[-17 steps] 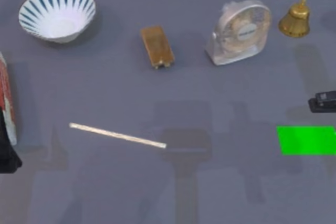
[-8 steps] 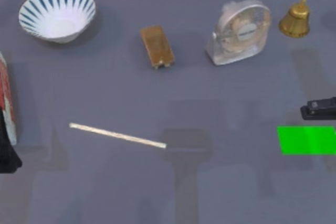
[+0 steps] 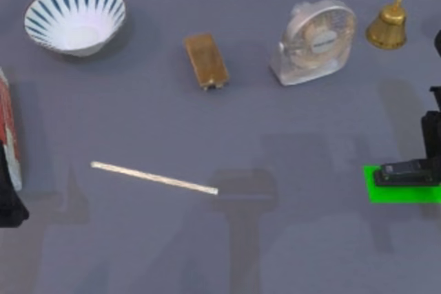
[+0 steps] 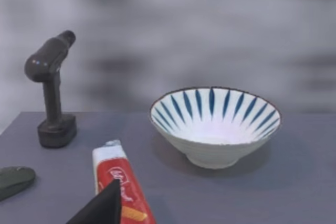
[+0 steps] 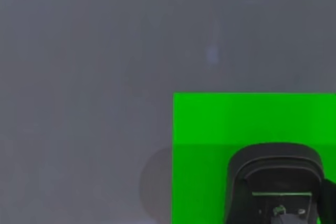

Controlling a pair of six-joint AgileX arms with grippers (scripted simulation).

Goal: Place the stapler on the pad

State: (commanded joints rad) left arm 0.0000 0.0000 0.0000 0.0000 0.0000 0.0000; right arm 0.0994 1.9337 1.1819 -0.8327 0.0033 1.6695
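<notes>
The black stapler (image 3: pixel 404 171) with its grey top panel lies lengthwise over the far edge of the bright green pad (image 3: pixel 401 195) at the table's right side. My right gripper (image 3: pixel 433 170) comes in from the right edge of the top view and is shut on the stapler's right end. In the right wrist view the stapler (image 5: pixel 275 184) sits over the pad (image 5: pixel 210 145). Whether it touches the pad I cannot tell. My left gripper (image 3: pixel 9 206) is parked at the table's left edge.
Along the back stand a blue-striped bowl (image 3: pixel 76 17), a brown block (image 3: pixel 205 60), a small fan (image 3: pixel 313 43) and a brass bell (image 3: pixel 389 25). A white stick (image 3: pixel 155 177) lies left of centre. A red toothpaste tube (image 4: pixel 123 187), a drill (image 4: pixel 52 93) and a dark mouse (image 4: pixel 13 179) are near the left arm.
The stapler has travelled toward the table's front and leftward, from beyond the pad to over its far edge. The right arm has come into the top view. The left arm has not moved.
</notes>
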